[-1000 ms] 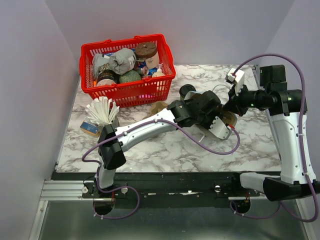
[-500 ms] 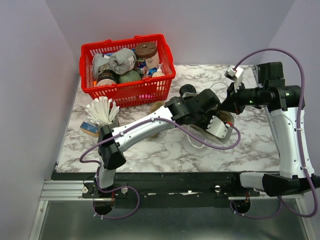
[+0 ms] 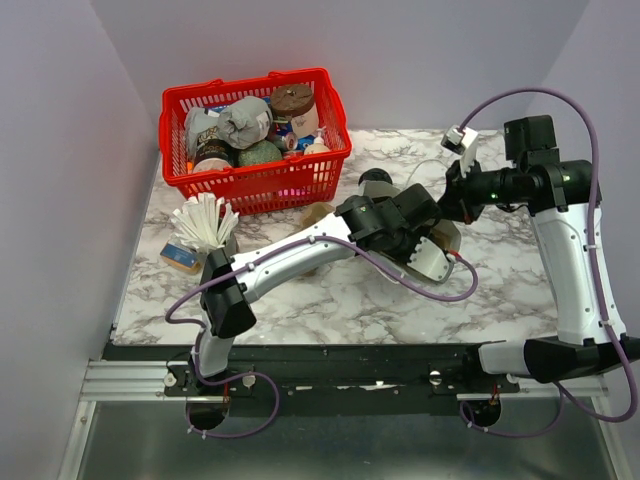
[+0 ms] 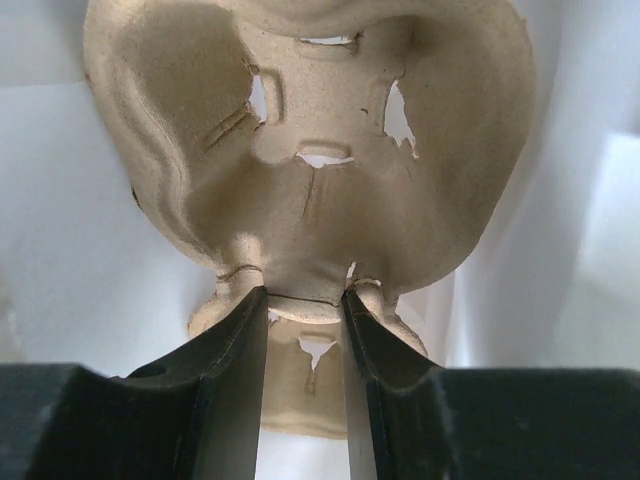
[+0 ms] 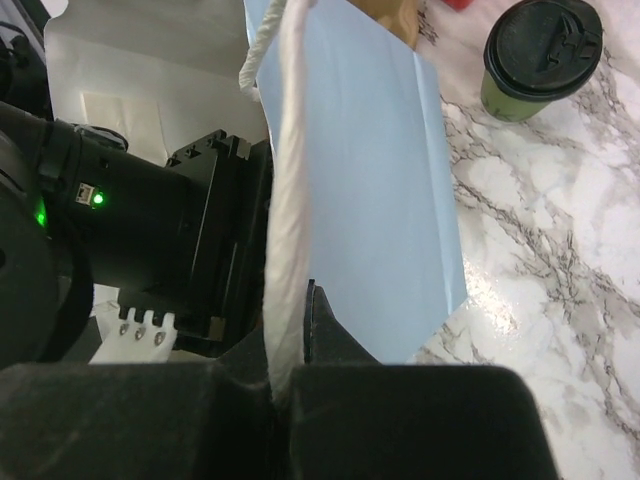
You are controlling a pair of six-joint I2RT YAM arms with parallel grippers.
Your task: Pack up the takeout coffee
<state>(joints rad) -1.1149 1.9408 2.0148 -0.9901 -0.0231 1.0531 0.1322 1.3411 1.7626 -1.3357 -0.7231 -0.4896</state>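
Far off to the left of your left pincer [image 4: 305, 295] sits a red plastic lattice basket [image 3: 255, 185], heaped with mixed goods, among them a grey bundle and a round brown-topped tub. Nearer you than the basket is a spray of thin white stirrers [image 3: 205, 222].

Your left pincer is partly closed, its two black fingers clamped on the rim of the cup carrier [image 4: 330, 150]. The carrier is rough tan moulded pulp, dished into rounded wells with torn slits. It hangs ahead of the fingers, with the smooth white walls of the paper bag [image 5: 370, 200] all around.

The coffee cup [image 5: 540, 55] stands outside the bag, on the glossy grey-veined marble table [image 3: 330, 300]. It is to the left of your right pincer [image 5: 298, 300] and beyond the left one. It is green paper, and its round black lid [image 5: 543, 40] is on.

Your right pincer is fully closed, pinching the bag's twisted white cord handle.
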